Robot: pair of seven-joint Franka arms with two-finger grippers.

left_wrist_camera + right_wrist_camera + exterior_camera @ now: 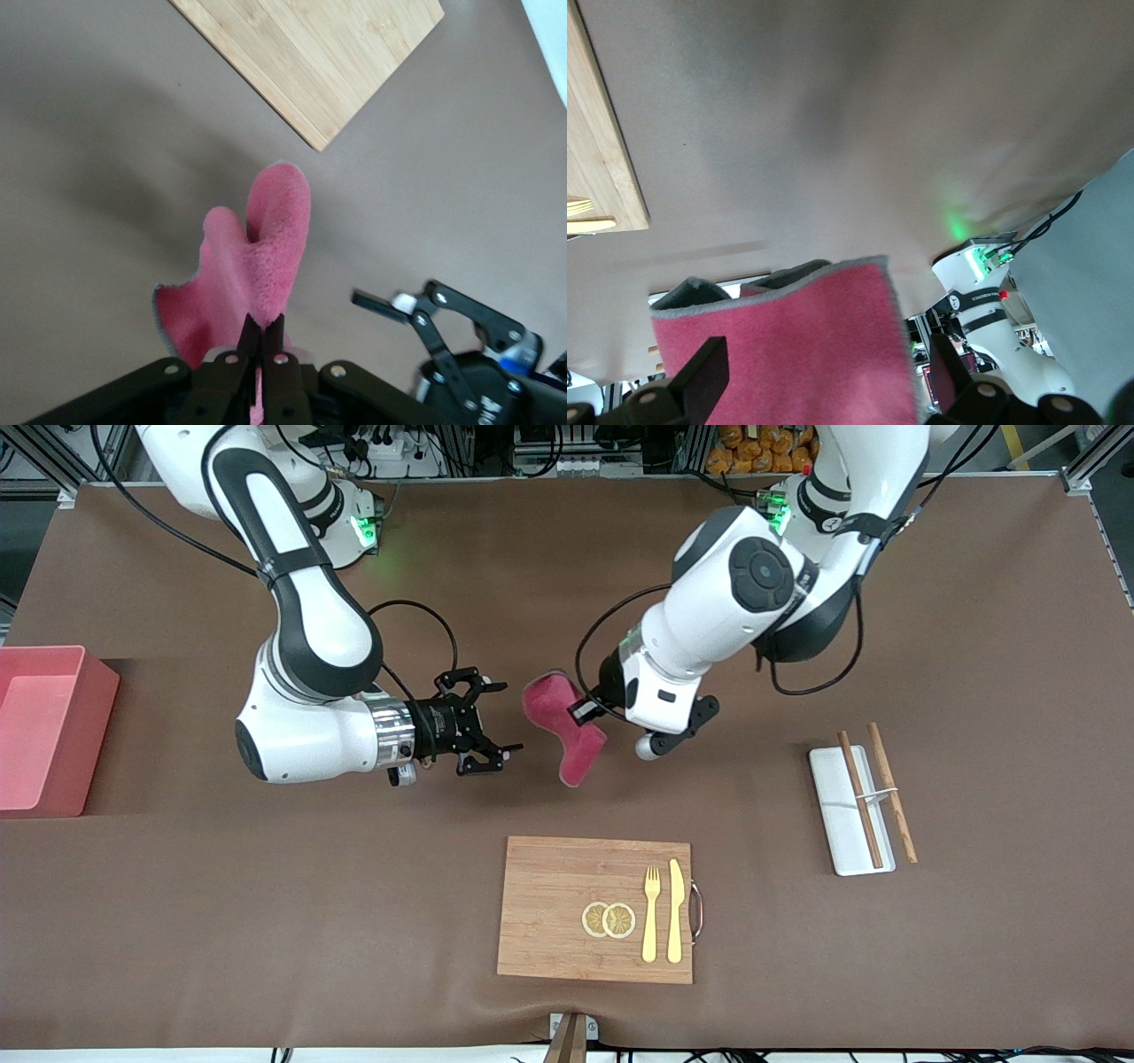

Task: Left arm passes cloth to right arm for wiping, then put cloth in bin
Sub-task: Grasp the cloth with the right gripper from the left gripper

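My left gripper point(586, 710) clamps the cloth point(560, 722) over the table point(266, 921); my right gripper point(485, 724) gapes wide beside it.

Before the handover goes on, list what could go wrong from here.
1. The left gripper pinches only an edge of the cloth, so the hanging cloth could slip free and drop to the table.
2. The right gripper, jaws open beside the cloth, may close on a loose fold and get a weak hold.
3. The two grippers are close together above the table and could bump.
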